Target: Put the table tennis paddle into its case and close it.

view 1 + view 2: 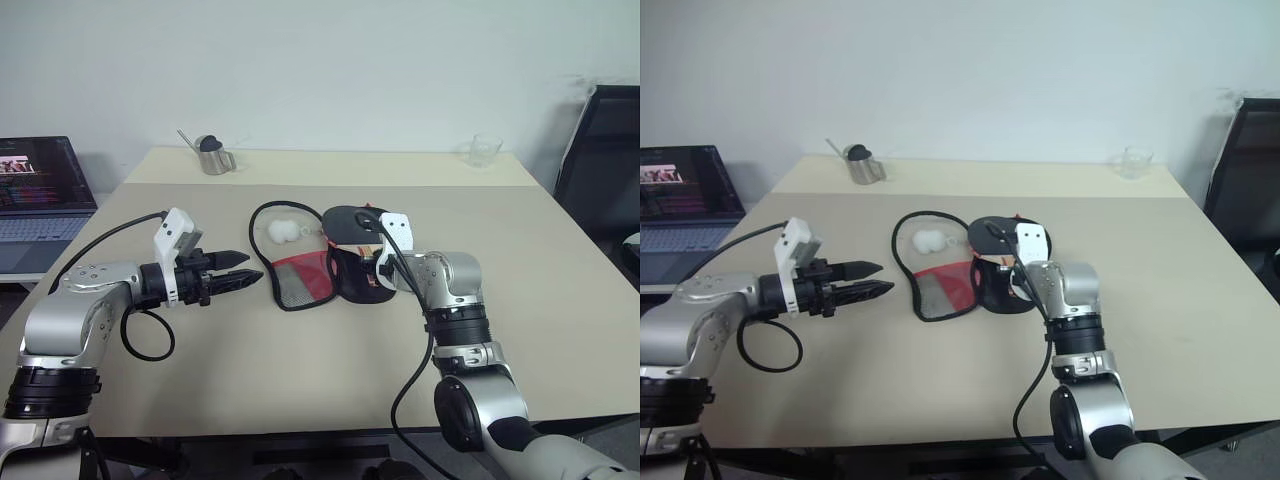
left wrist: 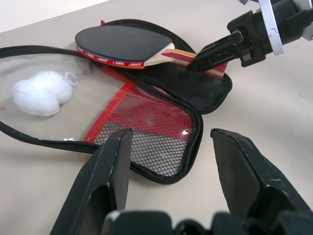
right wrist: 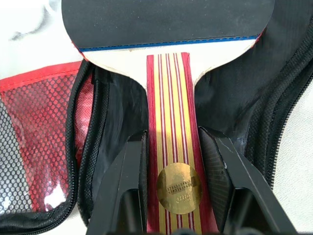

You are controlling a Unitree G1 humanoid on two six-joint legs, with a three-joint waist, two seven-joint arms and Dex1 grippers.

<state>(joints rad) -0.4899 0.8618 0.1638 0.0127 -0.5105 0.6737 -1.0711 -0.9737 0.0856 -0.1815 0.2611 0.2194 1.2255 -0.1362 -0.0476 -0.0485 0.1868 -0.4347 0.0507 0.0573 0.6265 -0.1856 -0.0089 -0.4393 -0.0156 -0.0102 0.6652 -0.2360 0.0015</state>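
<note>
The case [image 1: 300, 280] lies unzipped and spread flat mid-table, its red mesh half [image 2: 156, 132] toward my left arm and its black half under the paddle. A white ball charm [image 1: 283, 231] rests on the clear panel. The table tennis paddle [image 2: 122, 44] has a black blade and a striped wooden handle [image 3: 171, 98], and it hovers tilted over the black half. My right gripper [image 3: 172, 139] is shut on that handle, one finger on each side. My left gripper [image 1: 240, 268] hangs open to the left of the case, pointing at it and holding nothing.
A metal cup [image 1: 214, 156] with a spoon stands at the back left and a small glass [image 1: 485, 150] at the back right. An open laptop [image 1: 40, 195] sits off the table's left side. A black chair [image 1: 600, 150] is at the far right.
</note>
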